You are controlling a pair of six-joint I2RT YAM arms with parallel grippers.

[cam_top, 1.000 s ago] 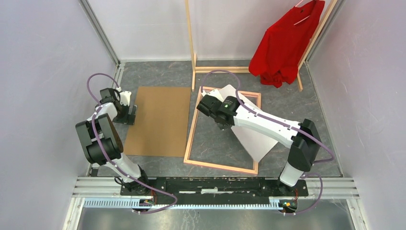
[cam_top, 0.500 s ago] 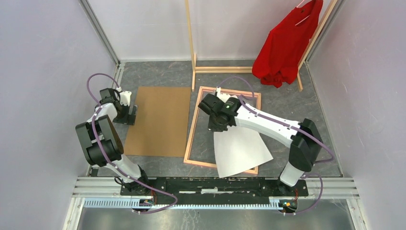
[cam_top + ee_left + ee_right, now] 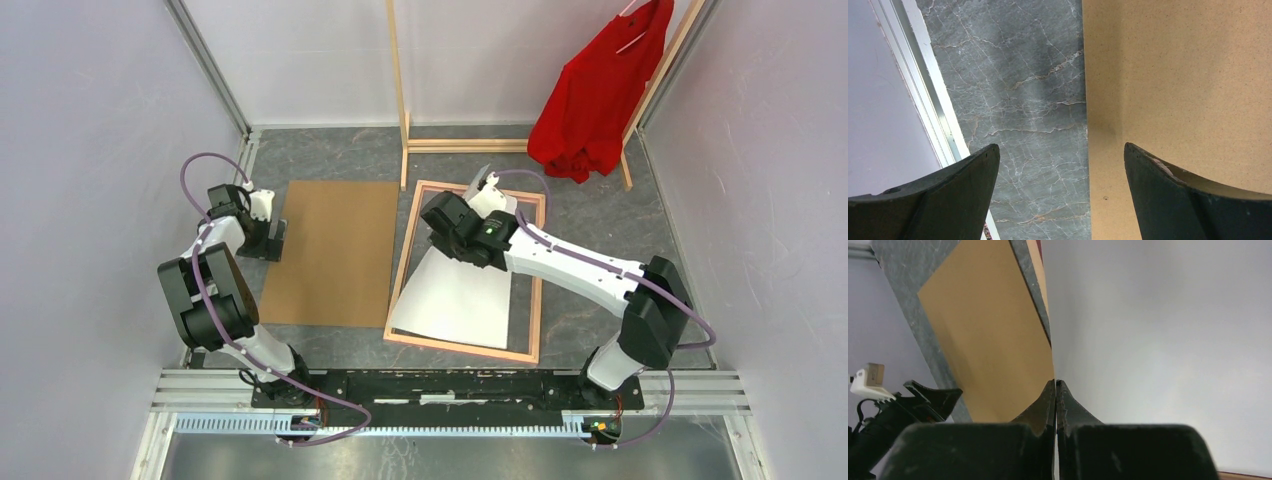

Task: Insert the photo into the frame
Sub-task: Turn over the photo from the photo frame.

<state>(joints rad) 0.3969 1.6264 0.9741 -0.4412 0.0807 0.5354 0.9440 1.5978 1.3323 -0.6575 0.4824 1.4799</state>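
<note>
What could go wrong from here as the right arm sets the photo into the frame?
1. The photo lies skewed to the frame. Its near-left corner appears to overlap the left rail, so it may rest on the rail rather than drop inside.
2. The right fingers pinch the sheet at one edge only, so it could sag, bend or slide askew on release.

- The grey marble-patterned tabletop (image 3: 600,230), with my arms bolted along its near edge.
- The brown board (image 3: 330,255) lies flat, left of centre.
- The frame (image 3: 460,346) lies flat just right of the board, not touching it.
- The photo (image 3: 460,300), white side up, is held by my right gripper above the frame's opening.
- The bare-wood rack base (image 3: 465,146) stands by the far edge.
</note>
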